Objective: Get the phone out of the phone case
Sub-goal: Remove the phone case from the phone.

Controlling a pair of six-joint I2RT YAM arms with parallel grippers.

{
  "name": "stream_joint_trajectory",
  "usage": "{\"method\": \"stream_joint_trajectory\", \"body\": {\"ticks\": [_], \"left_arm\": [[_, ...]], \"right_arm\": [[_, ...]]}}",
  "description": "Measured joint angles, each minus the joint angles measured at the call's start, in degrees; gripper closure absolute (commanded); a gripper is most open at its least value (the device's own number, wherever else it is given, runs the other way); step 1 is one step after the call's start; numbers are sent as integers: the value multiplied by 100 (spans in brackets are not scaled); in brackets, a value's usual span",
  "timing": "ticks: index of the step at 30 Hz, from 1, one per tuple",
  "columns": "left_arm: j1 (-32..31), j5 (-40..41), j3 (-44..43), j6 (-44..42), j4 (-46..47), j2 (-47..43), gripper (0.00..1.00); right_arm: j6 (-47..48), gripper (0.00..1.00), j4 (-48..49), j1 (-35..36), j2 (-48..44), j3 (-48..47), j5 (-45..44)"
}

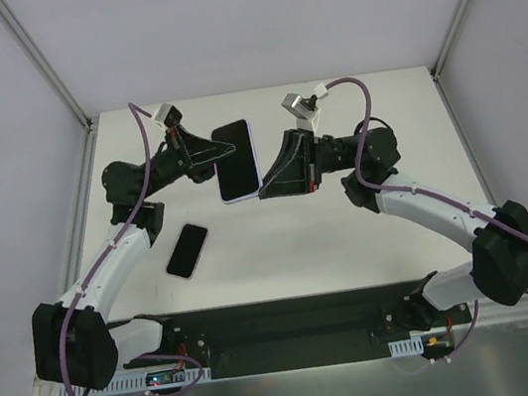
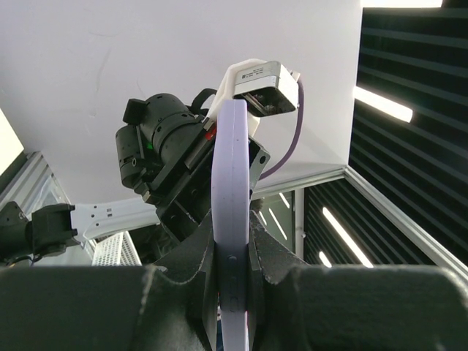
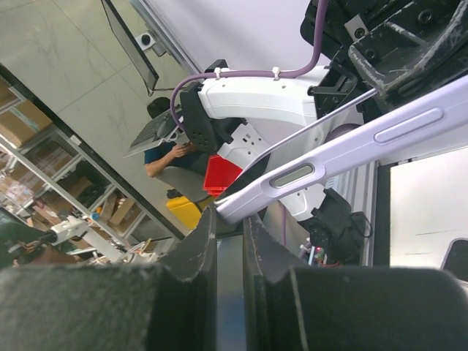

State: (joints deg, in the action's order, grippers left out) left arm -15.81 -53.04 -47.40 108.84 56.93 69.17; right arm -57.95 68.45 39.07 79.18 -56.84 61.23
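**A:** Where is the phone case?

**B:** The phone case (image 1: 236, 160) is lavender with a dark face. It is held up off the tabletop (image 1: 350, 235), between the two arms, with its long axis running away from the bases. I cannot tell whether a phone sits inside it.

**A:** What grips it?

**B:** Both hands. The left hand (image 1: 226, 149) is clamped on the case's left long edge, toward the far end. In the left wrist view the thin lavender edge (image 2: 232, 219) stands upright, pinched between the two dark fingers (image 2: 190, 267).

**A:** And the other hand?

**B:** The right hand (image 1: 265, 190) is closed on the case's near right corner. In the right wrist view the end of the case (image 3: 344, 150) runs down into the narrow gap between that hand's fingers (image 3: 194, 248). One side button and one open slot show along the case's edge, and the edge looks slightly bowed.

**A:** Is anything else near the case?

**B:** A black phone (image 1: 187, 250) lies flat on the tabletop. It is nearer the bases than the case and off to the case's left, well apart from it. Neither hand touches it.
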Motion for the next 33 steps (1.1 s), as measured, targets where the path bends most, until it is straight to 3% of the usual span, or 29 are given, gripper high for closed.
{"method": "stream_joint_trajectory", "body": {"ticks": [13,33], "left_arm": [[-33,-2,-122,-190,-348,-120,100],[-24,105,-122,-195,-695,-138,100]], "right_arm": [[994,99,-798,20,-452,199,-269],[1340,99,-1093,31,-474,199,-293]]}}
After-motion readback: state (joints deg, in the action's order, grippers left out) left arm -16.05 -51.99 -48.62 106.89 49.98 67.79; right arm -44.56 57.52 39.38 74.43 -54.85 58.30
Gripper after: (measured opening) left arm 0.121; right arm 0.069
